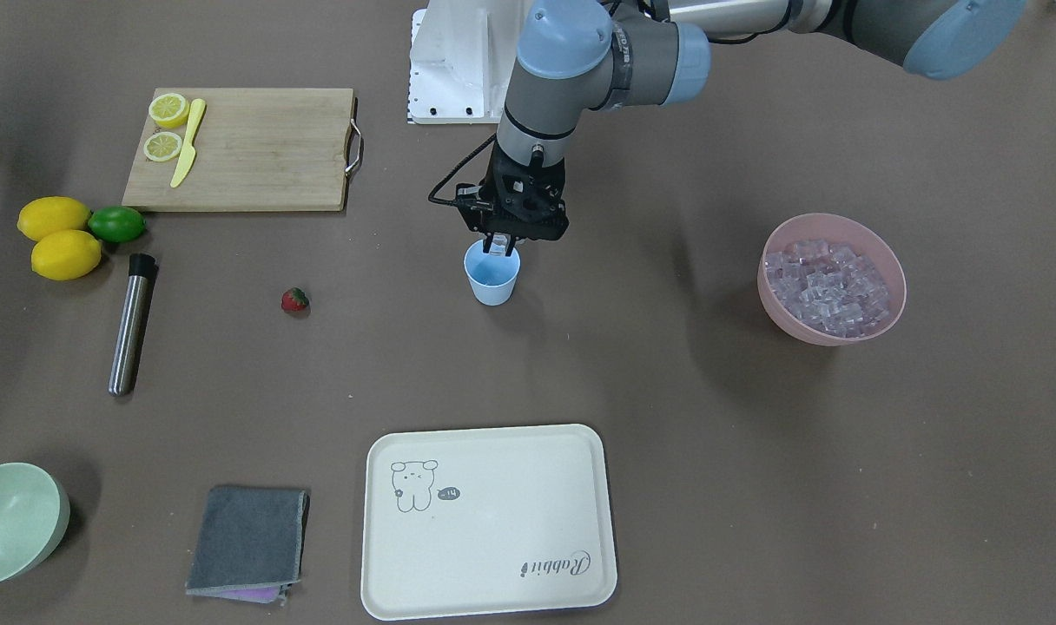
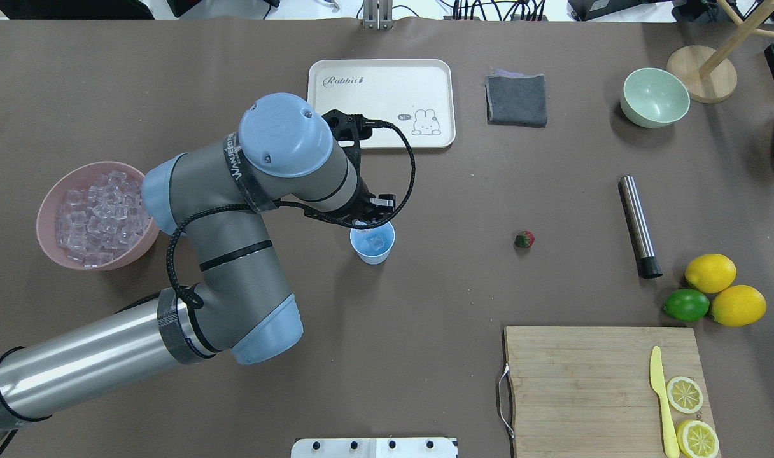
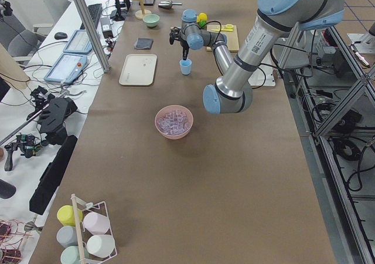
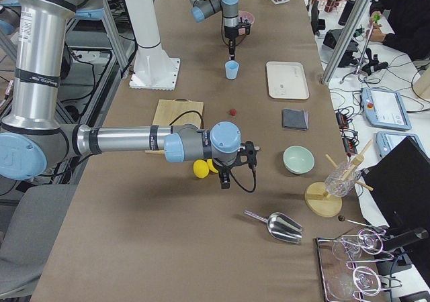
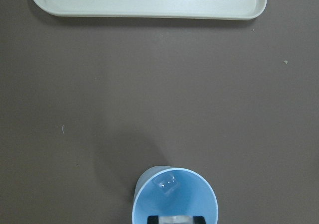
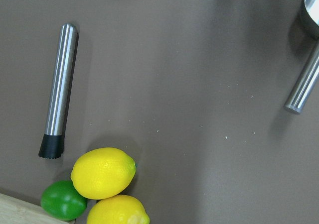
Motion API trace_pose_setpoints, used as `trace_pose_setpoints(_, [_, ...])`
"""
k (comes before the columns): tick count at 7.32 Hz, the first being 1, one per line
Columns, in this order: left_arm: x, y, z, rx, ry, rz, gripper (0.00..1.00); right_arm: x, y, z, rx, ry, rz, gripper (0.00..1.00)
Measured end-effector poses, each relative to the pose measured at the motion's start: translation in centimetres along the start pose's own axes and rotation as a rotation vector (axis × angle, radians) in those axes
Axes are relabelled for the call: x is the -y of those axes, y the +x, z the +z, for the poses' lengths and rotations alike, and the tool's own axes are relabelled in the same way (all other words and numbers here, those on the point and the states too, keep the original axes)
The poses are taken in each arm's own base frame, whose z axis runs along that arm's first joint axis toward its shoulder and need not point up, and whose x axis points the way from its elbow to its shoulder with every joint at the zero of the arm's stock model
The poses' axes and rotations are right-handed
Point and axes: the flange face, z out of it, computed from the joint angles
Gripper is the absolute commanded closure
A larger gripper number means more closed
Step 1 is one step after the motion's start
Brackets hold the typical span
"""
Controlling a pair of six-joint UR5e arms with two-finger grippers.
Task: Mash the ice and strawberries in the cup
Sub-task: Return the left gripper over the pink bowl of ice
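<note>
— One glassy, clear ice cube point(image 5: 167, 182) sits in the tapered pale-blue cup point(image 1: 492, 278), mid-bench. Why does the left gripper point(image 1: 499, 246) hang over its rim?
— It looks pinched on a held cube point(image 5: 175, 218), likely to drop it in. The red strawberry point(image 1: 294, 299) lies apart, toward the robot's right end.

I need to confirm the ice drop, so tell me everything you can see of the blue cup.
The cup is small, pale blue, plastic-looking, tapered and handleless. It stands upright on the brown table, roughly mid-table. One clear ice cube lies inside. The left end effector hangs just over its rim, apparently gripping a second cube.
</note>
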Motion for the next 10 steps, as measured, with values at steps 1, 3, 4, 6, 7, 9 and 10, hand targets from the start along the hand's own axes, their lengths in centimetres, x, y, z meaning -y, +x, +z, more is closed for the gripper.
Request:
trace_pose_setpoints(1, [-0.2,0.1,0.4,0.001,0.004,0.005,0.03,0.0,0.0,0.0,0.000,-0.001,0.000,0.00])
trace_pose_setpoints(3, [0.6,-0.3,0.2,0.004,0.015,0.005,0.03,0.0,0.0,0.0,0.000,0.000,0.000,0.00])
trace_pose_setpoints(4, [1.8,-1.5,-0.4,0.012,0.025,0.014,0.03,0.0,0.0,0.0,0.000,0.000,0.000,0.00])
trace_pose_setpoints(6, [4.2,-8.8,-3.2,0.052,0.058,0.160,0.03,0.0,0.0,0.0,0.000,-0.001,-0.002,0.00])
trace_pose_setpoints(7, [5.1,-13.2,-5.1,0.092,0.075,0.256,0.03,0.0,-0.1,0.1,0.001,-0.002,-0.003,0.00])
trace_pose_setpoints(9, [6.6,-20.5,-9.4,0.211,0.067,0.409,0.03,0.2,-0.3,0.3,0.002,-0.006,-0.005,0.00])
trace_pose_setpoints(10, [6.7,-24.5,-11.5,0.272,0.050,0.470,0.03,0.8,-0.9,0.3,0.003,-0.006,0.006,0.00])
